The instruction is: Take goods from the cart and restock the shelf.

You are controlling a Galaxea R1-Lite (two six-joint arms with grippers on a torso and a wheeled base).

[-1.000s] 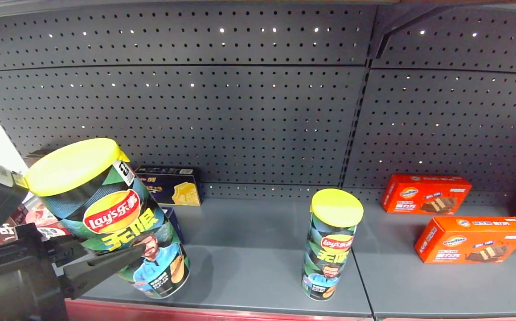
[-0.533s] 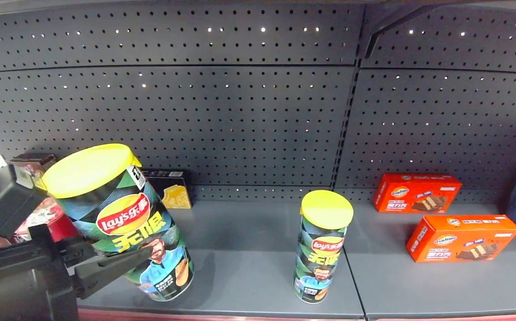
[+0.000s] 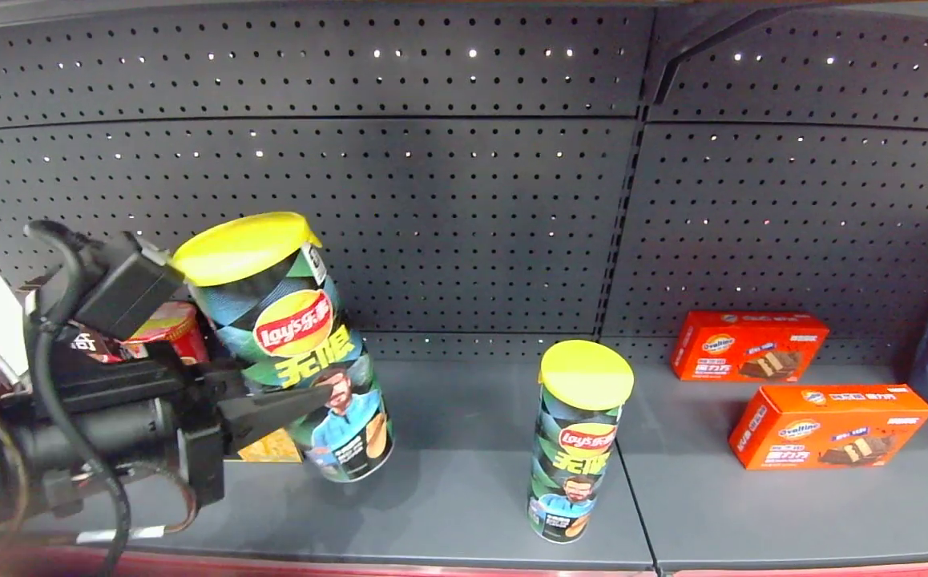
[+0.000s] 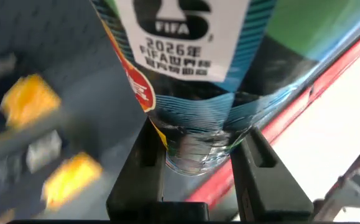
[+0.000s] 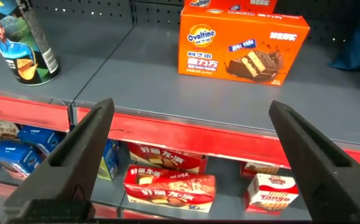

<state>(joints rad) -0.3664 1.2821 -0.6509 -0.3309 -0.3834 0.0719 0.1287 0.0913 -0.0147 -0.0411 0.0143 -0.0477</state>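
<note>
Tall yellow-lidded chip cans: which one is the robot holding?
The tilted yellow-lidded chip can on the left, clamped in the black left hand; the other can stands upright, untouched, on the grey shelf.

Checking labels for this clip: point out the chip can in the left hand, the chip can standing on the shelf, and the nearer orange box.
held chip can (image 3: 294,323), head view, red logo on its side.
standing chip can (image 3: 578,461), head view, middle of its side.
nearer orange box (image 3: 831,434), head view, front face.

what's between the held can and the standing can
Nothing: in the head view, only bare grey shelf lies between the held can and the standing can.
</note>
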